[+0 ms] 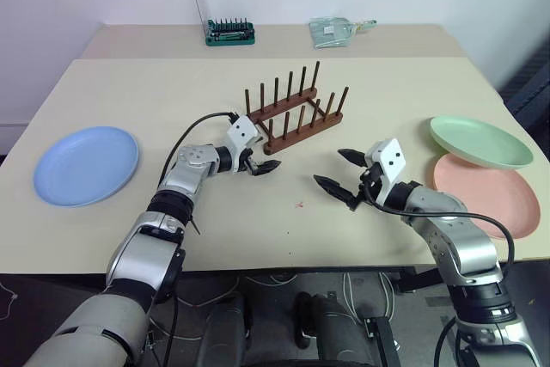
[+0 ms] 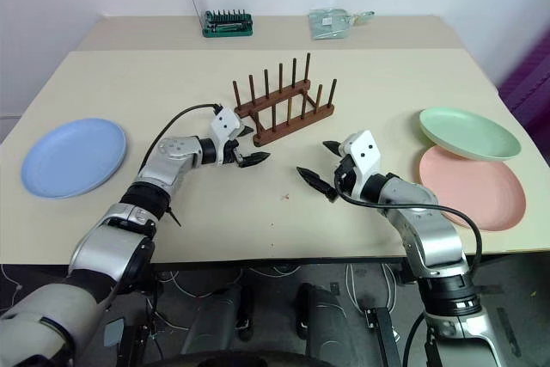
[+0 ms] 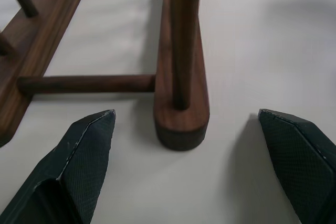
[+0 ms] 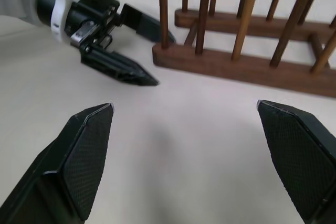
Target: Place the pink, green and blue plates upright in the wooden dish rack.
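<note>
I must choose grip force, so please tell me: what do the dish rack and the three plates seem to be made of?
The dish rack looks like dark stained wood with a smooth matte finish; faint grain shows on its rails and pegs. The blue plate, green plate and pink plate look like matte plastic, evenly coloured without sharp glare, though glazed ceramic cannot be excluded.

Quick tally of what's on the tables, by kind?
Plates: 3, blue plate, green plate, pink plate
Racks: 1, wooden dish rack
Tool holders: 1, green tool holder
Clear packets: 1, packet
Total: 6
</note>
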`<state>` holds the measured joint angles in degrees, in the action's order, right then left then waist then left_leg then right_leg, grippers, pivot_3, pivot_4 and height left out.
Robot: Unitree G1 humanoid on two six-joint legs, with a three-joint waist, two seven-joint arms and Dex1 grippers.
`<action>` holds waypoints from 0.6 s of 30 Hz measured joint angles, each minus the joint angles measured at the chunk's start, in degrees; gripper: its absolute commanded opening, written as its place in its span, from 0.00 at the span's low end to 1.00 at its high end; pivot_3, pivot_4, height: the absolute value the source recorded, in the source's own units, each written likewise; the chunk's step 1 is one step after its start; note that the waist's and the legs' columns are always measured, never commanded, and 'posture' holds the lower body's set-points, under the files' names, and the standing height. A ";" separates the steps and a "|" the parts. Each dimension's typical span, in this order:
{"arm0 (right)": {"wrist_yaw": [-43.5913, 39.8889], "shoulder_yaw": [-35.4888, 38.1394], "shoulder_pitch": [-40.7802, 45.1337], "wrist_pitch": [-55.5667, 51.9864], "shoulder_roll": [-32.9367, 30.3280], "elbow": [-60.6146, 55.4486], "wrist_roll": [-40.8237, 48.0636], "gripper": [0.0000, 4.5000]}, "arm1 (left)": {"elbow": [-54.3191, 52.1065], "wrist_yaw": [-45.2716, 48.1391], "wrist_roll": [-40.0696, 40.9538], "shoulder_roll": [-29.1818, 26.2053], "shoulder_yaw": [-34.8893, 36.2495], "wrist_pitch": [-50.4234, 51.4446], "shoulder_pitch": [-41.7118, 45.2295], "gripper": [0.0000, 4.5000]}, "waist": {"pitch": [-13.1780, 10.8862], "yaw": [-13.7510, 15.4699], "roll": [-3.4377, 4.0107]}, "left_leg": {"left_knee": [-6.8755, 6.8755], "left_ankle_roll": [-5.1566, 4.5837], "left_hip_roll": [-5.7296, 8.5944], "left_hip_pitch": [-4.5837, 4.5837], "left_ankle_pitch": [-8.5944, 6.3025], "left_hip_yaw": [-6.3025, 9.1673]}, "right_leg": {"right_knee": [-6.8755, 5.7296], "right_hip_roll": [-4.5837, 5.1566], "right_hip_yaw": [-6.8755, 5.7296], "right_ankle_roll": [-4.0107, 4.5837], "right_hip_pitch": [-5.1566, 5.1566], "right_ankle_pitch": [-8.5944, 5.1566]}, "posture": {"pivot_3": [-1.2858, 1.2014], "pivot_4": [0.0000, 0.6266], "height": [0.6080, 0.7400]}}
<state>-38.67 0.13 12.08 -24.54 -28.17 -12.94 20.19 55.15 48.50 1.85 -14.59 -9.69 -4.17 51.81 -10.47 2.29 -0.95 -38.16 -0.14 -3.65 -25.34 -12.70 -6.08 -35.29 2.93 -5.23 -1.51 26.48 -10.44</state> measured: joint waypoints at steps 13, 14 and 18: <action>-2.56 -0.35 -5.10 -0.02 -6.98 -2.73 -2.50 1.00 | -4.10 6.20 0.09 0.28 0.30 -3.06 -3.78 0.19 | 0.00 -0.09 0.00 | 0.01 0.00 -0.02 0.00 0.00 0.06 | 0.00 -0.02 0.00 0.01 0.02 -0.01 | 0.52 0.24 0.92; -3.37 -0.29 -6.11 -0.04 -8.21 -3.02 -2.53 1.00 | -5.67 8.66 0.10 -0.29 -0.19 -3.26 -4.69 0.19 | 0.00 -0.11 0.00 | 0.01 0.00 -0.02 0.00 0.00 0.06 | 0.00 -0.02 0.00 0.01 0.02 -0.01 | 0.52 0.24 0.92; -5.19 1.11 -9.37 -0.32 -11.09 -4.17 -2.20 1.00 | -10.23 16.86 0.06 -1.53 -2.59 -3.43 -6.45 0.19 | 0.00 -0.02 -0.01 | 0.00 0.00 -0.02 0.00 0.00 0.06 | 0.00 -0.01 0.00 0.01 0.02 -0.01 | 0.52 0.24 0.92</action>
<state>-43.86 1.24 2.70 -24.86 -39.26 -17.12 17.99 44.92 65.36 1.91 -16.12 -12.28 -7.60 45.36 -10.47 2.27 -0.95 -38.16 -0.14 -3.67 -25.34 -12.70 -6.01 -35.28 2.92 -5.23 -1.50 26.50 -10.45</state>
